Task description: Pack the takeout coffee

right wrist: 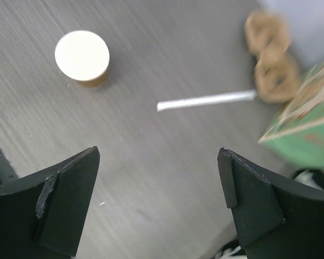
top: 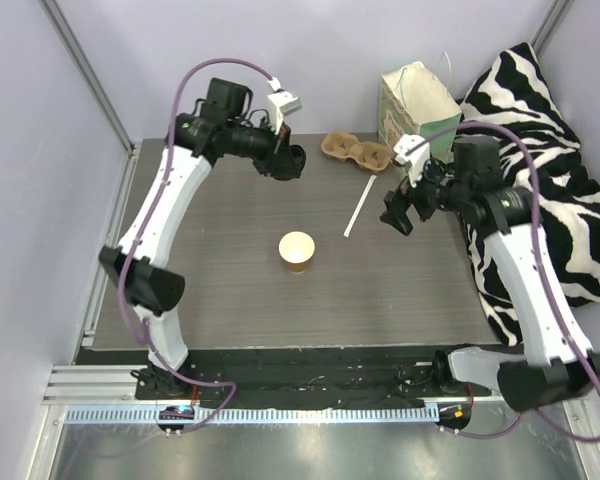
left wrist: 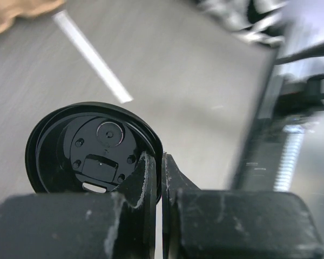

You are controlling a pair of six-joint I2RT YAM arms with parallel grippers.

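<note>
We see our left gripper [left wrist: 162,162] at the bottom of the view, its two fingers [left wrist: 143,178] pinched nearly together on the right edge of the black lid [left wrist: 92,148]. The lid's round face is turned toward the camera, above the grey table [left wrist: 194,70]. Beyond the lid lies a white strip [left wrist: 92,56], slanting up-left. Farther up-left of the lid is a blurred tan shape [left wrist: 16,13].

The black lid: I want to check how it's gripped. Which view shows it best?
Left wrist. The black lid fills the lower left, seen face-on, its rim pinched by the left gripper. Top external shows only a small dark shape at that gripper; right wrist shows none of it.
</note>
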